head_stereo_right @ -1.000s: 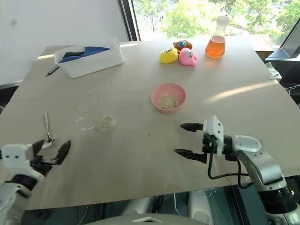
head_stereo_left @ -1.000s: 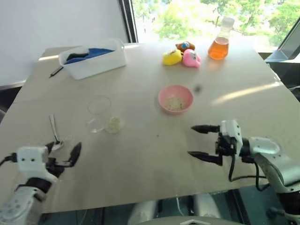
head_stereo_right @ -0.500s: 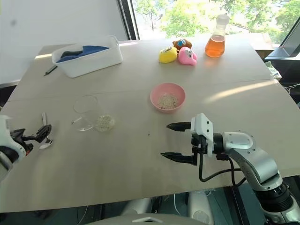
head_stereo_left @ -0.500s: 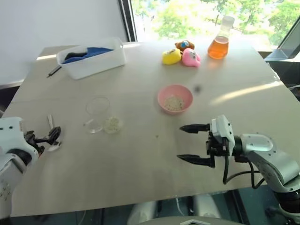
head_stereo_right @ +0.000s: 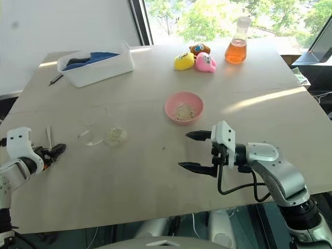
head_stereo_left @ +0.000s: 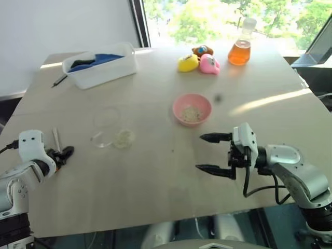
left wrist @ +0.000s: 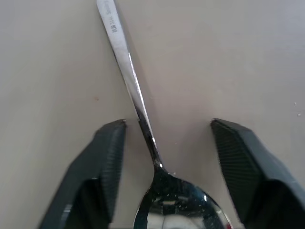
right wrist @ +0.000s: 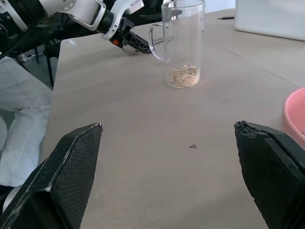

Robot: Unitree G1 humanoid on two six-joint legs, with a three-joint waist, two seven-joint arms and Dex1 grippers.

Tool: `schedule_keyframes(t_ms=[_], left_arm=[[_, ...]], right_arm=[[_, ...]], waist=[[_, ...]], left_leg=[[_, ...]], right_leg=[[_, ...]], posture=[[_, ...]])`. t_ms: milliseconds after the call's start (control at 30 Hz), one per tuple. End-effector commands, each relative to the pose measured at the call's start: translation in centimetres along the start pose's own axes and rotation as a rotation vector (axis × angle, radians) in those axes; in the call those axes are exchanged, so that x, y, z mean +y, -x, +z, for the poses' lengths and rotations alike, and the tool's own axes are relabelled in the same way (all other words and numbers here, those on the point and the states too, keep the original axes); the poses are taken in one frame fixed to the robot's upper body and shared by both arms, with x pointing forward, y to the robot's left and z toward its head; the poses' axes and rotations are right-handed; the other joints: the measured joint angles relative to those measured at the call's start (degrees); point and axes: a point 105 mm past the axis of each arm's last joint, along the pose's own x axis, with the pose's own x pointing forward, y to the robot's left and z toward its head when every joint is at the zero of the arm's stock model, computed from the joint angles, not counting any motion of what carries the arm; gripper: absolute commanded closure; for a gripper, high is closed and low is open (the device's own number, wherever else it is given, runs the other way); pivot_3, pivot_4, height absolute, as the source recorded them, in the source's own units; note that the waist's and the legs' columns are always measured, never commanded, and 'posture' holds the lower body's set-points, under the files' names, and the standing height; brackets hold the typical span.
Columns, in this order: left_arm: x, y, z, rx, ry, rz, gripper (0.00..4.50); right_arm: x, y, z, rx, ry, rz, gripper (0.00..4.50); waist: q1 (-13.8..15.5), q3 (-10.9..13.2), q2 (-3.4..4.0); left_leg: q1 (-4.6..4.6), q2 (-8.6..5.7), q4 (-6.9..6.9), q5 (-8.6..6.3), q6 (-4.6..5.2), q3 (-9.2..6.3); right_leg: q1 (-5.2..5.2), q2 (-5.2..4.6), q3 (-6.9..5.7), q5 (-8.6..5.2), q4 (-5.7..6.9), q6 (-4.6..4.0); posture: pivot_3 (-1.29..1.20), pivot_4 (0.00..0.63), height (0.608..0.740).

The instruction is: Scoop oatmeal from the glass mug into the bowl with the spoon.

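Spoon (left wrist: pixel 138 102) lies flat on the bench (head_stereo_left: pixel 155 171) near its left edge. Left gripper (left wrist: pixel 164 131) is down over it, fingers parted and straddling the spoon's neck, one finger on each side, neither pad touching the metal; the spoon's head sits between the finger bases and the handle runs away past the tips. Glass mug (head_stereo_left: pixel 107 127) stands upright a little way to the right of the spoon, a thin layer of oatmeal (head_stereo_left: pixel 124 137) in its bottom. Pink bowl (head_stereo_left: pixel 192 109) sits mid-bench, some oatmeal inside. Right gripper (head_stereo_left: pixel 212 153) hovers in front of the bowl, fingers spread wide and empty, pointing toward the mug.
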Motion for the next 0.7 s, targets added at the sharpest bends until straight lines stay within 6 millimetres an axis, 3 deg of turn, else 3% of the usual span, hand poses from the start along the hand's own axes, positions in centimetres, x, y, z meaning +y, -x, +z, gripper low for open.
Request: schedule_keyframes(t_ms=[33, 133, 367, 433, 533, 700], left_arm=[[1.8, 0.0, -3.1, 0.113, 0.002, 0.083, 3.00], [2.4, 0.4, -3.9, 0.121, 0.012, 0.109, 4.45], [3.7, 1.5, -5.0, 0.061, 0.026, 0.176, 4.45], [3.5, 1.8, -3.3, -0.066, 0.012, 0.170, 4.45], [2.8, 3.0, 1.0, -0.306, 0.061, 0.132, 4.45], [1.8, 5.6, 7.5, -0.591, 0.032, 0.088, 4.45]], right_arm=[[-0.2, 0.1, 0.9, -0.037, 0.033, -0.022, 0.00], [-0.1, 0.0, 0.9, -0.039, 0.038, -0.018, 0.00], [-0.5, -0.1, 0.7, -0.039, 0.041, -0.018, 0.00], [-0.6, -0.1, 0.6, -0.039, 0.039, -0.016, 0.00], [-0.9, -0.3, 0.6, -0.040, 0.039, -0.012, 0.00], [-1.5, -0.5, 0.9, -0.045, 0.039, -0.022, 0.00]], waist=[[-0.5, -0.1, 0.14], [-1.3, -0.1, 0.25], [-1.6, -0.2, 0.30], [-1.6, -0.2, 0.31], [-1.1, -0.1, 0.21], [-0.2, -0.1, -0.65]], left_leg=[[0.05, 0.02, -0.04, 0.00, -0.01, 0.05], [0.13, 0.02, -0.10, 0.01, -0.01, 0.16], [0.22, 0.04, -0.18, 0.00, 0.01, 0.40], [0.23, 0.04, -0.19, 0.00, 0.01, 0.41], [0.20, 0.06, -0.18, 0.00, 0.00, 0.39], [-0.19, 0.04, 0.04, 0.01, -0.01, 0.03]], right_leg=[[0.00, 0.00, 0.04, 0.00, 0.01, 0.00], [0.00, 0.00, 0.16, 0.00, 0.02, 0.00], [-0.04, 0.02, 0.45, 0.00, 0.01, 0.00], [-0.05, 0.02, 0.46, 0.00, 0.02, 0.00], [-0.05, 0.02, 0.42, 0.00, 0.01, 0.00], [-0.20, 0.00, 0.02, 0.02, -0.03, -0.03]], posture=[[0.00, 0.150, 0.740], [0.00, 0.150, 0.740], [0.00, 0.150, 0.740], [0.00, 0.150, 0.740], [0.00, 0.150, 0.740], [0.00, 0.150, 0.740]])
